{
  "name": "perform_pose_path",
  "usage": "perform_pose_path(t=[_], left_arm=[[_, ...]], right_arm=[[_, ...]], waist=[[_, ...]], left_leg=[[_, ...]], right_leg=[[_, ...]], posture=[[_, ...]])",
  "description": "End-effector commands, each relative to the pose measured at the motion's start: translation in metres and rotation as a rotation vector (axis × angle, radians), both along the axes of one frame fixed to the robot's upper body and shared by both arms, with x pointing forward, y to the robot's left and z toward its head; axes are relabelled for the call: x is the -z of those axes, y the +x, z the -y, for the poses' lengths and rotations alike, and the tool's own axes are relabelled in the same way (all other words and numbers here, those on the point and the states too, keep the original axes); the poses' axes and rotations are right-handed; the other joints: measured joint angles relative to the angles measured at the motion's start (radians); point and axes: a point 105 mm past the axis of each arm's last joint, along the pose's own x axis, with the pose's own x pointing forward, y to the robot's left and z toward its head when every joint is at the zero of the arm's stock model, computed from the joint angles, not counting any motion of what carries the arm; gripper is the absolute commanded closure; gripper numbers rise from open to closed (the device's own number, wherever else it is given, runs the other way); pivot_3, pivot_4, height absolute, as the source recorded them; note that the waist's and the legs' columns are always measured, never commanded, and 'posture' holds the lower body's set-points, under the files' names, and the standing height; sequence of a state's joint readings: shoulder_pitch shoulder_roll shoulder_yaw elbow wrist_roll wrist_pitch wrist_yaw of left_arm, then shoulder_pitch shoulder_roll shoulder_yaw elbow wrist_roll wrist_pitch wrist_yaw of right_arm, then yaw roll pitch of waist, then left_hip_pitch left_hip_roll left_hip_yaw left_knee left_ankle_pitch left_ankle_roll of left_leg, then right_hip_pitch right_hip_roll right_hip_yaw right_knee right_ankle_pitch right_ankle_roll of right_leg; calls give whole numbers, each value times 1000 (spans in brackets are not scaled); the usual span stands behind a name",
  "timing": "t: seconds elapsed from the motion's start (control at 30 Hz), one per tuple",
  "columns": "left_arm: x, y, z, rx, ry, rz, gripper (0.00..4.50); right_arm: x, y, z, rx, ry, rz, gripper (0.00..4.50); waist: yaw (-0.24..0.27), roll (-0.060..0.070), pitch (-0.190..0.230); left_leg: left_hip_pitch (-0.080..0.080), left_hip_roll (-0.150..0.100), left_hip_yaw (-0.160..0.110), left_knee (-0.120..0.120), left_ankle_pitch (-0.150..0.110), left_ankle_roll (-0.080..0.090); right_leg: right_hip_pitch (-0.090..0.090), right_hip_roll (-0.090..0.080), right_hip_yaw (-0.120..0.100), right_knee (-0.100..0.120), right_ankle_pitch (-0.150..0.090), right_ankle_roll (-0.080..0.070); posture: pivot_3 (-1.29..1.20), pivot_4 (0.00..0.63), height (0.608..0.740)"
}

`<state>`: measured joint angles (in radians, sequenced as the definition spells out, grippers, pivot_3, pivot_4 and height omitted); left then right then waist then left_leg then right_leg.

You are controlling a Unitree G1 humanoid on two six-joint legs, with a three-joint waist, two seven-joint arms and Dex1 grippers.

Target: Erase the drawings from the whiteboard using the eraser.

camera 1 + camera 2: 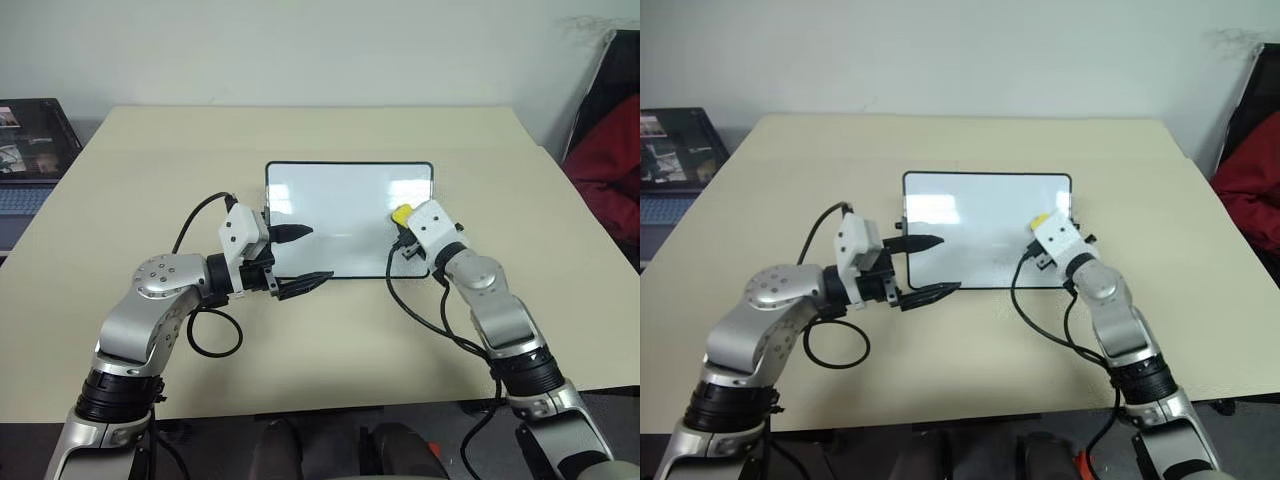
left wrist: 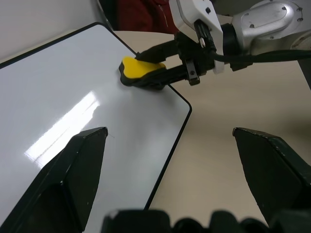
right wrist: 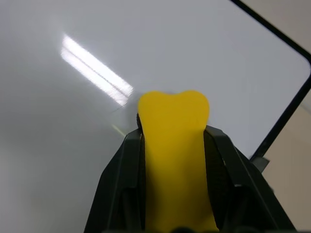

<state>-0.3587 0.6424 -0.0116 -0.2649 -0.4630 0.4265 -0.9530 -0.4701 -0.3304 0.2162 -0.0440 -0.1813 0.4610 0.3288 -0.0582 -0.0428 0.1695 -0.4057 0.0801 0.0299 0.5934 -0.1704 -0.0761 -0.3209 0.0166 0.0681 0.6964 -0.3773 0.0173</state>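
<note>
The whiteboard [image 1: 340, 215] lies flat in the middle of the beige table, its white face plain with only light glare; no drawings show on it. My right gripper [image 1: 402, 222] is shut on the yellow eraser [image 1: 402, 213] and holds it against the board's right part, near its right edge. In the right wrist view the eraser [image 3: 175, 145] is squeezed between both black fingers [image 3: 121, 179] with the board under it. My left gripper [image 1: 300, 260] stands open at the board's near left corner, one finger over the board, the other past its near edge.
The beige table [image 1: 300, 130] stretches wide around the board. A laptop [image 1: 25, 160] sits off the table's left side. A dark chair with red cloth [image 1: 610, 160] stands at the right. Black cables hang from both wrists over the near tabletop.
</note>
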Motion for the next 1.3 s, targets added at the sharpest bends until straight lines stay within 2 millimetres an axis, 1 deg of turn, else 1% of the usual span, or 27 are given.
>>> perform_pose_path(t=[0.03, 0.1, 0.23, 0.3, 0.37, 0.43, 0.5, 0.57, 0.67, 0.73, 0.83, 0.9, 1.13, 1.3], left_arm=[[-10, -3, 1, 12, -2, 48, 0], [-10, -3, 0, 11, -2, 49, 0], [-9, -3, -1, 6, -1, 50, 0], [-9, -2, -1, 4, -1, 49, 0], [-9, -2, -2, 3, -1, 48, 0], [-9, -2, -2, 1, 1, 47, 0], [-8, -1, -2, 1, 2, 46, 0], [-8, -1, -1, 2, 1, 47, 0], [-9, -2, -1, 2, 0, 49, 0], [-9, -2, -1, 1, -1, 50, 0], [-8, -3, -1, -3, -2, 49, 0], [-8, -3, -1, -5, -3, 49, 0], [-8, -2, -2, -5, -2, 49, 0], [-8, -2, -1, -2, -4, 49, 0]], right_arm=[[31, -2, 12, 44, 0, -146, 3253], [18, -1, 10, 38, 18, -110, 3253], [-23, -4, 8, 21, 64, -6, 3253], [-39, -5, 9, 23, 75, 35, 3253], [-54, -5, 11, 33, 75, 76, 3253], [-70, 2, 15, 53, 47, 132, 3253], [-76, 9, 17, 68, 19, 152, 3253], [-72, 16, 19, 81, -10, 143, 3253], [-59, 21, 20, 80, -63, 109, 3253], [-47, 18, 18, 61, -83, 68, 3253], [-21, 11, 18, 40, -103, -17, 3254], [-9, 7, 20, 36, -114, -53, 3254], [11, -3, 20, 10, -154, -110, 3254], [23, -11, 14, -32, -160, -154, 3254]], waist=[[0, 0, 0], [0, 0, 1], [2, 1, 2], [2, 1, 2], [3, 1, 2], [5, 2, 2], [6, 3, 3], [10, 3, 3], [12, 3, 3], [11, 3, 3], [10, 2, 2], [9, 2, 2], [4, 1, 2], [2, 0, 1]], left_leg=[[4, 0, 0, 0, 0, 0], [6, 0, -1, 0, 0, 0], [3, 0, -1, -1, 0, 0], [-4, 0, 0, -1, 0, 0], [-16, 0, 0, -1, 0, 0], [-22, 0, 0, 0, 0, 0], [-25, -1, 2, 0, 0, 0], [-27, -1, 2, -1, 0, -1], [-27, 0, 3, -2, -1, -2], [-27, 0, 3, -2, -2, -3], [-26, 0, 3, 0, -2, -2], [-24, 0, 3, 0, -2, -2], [-14, 0, 2, 0, -1, 0], [-12, 0, 2, 0, 0, 1]], right_leg=[[2, -1, 1, 0, 0, 0], [2, -1, 2, -1, 0, 0], [2, -1, 2, -1, 0, 0], [-4, -1, 1, -1, 0, 0], [-16, 0, 2, 0, 0, 0], [-21, 0, 1, 1, 3, -3], [-24, 0, 2, -1, 3, -3], [-26, 0, 1, -4, 3, -3], [-25, 0, 1, -8, 3, -3], [-24, 0, 2, -9, 3, -3], [-22, 0, 1, -7, 3, -3], [-20, 0, 0, -6, 3, -3], [-13, 0, 1, -3, 3, 1], [-12, 0, 2, -3, 3, 2]], posture=[[0, 150, 740], [0, 150, 740], [0, 150, 740], [0, 150, 740], [0, 150, 740], [0, 150, 740], [0, 150, 740], [0, 150, 740], [0, 150, 740], [0, 150, 740], [0, 150, 740], [0, 150, 740], [0, 150, 740], [0, 150, 740]])
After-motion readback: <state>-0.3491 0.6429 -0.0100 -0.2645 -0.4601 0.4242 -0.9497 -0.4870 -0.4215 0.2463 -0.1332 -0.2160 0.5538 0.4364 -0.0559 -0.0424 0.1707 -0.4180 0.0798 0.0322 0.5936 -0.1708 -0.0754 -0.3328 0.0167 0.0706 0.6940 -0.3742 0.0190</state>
